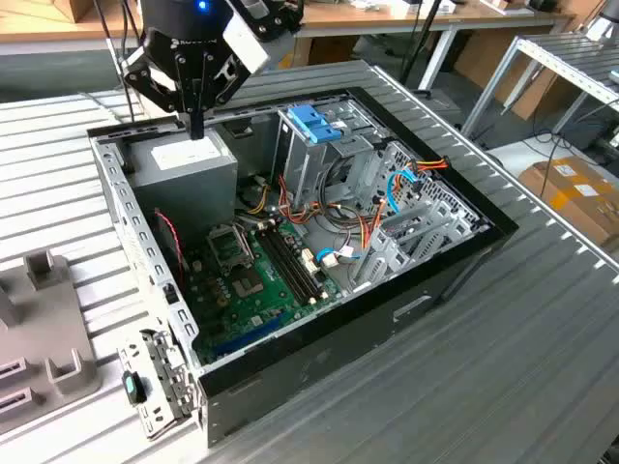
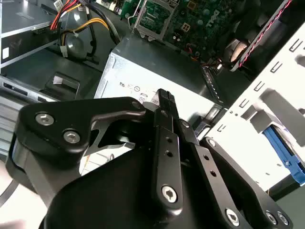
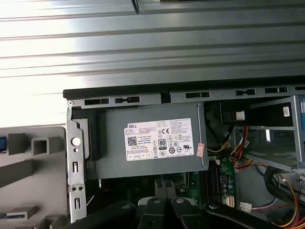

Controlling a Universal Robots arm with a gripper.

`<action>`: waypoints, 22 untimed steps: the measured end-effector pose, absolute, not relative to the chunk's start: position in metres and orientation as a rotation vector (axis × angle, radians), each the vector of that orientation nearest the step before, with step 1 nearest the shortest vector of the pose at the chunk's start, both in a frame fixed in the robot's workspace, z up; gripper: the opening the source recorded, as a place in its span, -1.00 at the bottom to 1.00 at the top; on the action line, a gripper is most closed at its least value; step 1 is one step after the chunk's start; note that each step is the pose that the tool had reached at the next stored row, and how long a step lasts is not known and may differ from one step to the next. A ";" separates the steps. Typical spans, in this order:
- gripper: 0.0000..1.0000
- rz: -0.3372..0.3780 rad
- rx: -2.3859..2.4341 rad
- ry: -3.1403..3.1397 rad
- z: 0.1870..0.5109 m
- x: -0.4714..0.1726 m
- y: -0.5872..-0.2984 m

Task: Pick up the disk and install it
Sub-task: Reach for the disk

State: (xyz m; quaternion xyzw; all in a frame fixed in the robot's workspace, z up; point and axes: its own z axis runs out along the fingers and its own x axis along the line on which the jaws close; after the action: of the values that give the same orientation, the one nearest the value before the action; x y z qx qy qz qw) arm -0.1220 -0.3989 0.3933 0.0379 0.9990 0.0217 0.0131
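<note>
Disk (image 3: pixel 8 216): in the first wrist view, a small blue piece, apparently the carrier's edge, is showing at the left edge of the frame. It is sitting in a grey slotted holder (image 3: pixel 47 176), and the frame edge is cutting most of it off. The metal body and label are staying hidden, so which way it is facing cannot be told. It is resting outside the computer case (image 3: pixel 76 157), near the case's perforated wall.

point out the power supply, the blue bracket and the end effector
power supply (image 3: pixel 159 139): first wrist view, its white label
blue bracket (image 1: pixel 314 123): exterior view, its top face
end effector (image 1: pixel 196 130): exterior view, between its fingertips
</note>
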 end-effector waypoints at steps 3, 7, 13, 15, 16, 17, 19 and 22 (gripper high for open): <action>-0.79 0.068 0.118 3.112 0.393 -0.122 -0.399; -0.79 0.068 0.118 3.112 0.393 -0.122 -0.399; -0.79 0.068 0.118 3.112 0.393 -0.123 -0.399; -0.79 0.068 0.118 3.112 0.393 -0.125 -0.399; -0.79 0.068 0.118 3.112 0.393 -0.126 -0.399; -0.79 0.068 0.118 3.112 0.393 -0.127 -0.399; -0.79 0.068 0.118 3.112 0.393 -0.127 -0.399; -0.79 0.068 0.118 3.112 0.393 -0.128 -0.399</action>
State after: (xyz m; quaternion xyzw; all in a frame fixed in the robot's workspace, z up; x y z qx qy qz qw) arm -0.1277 -0.3989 0.3933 0.0379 0.9990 0.0217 0.0131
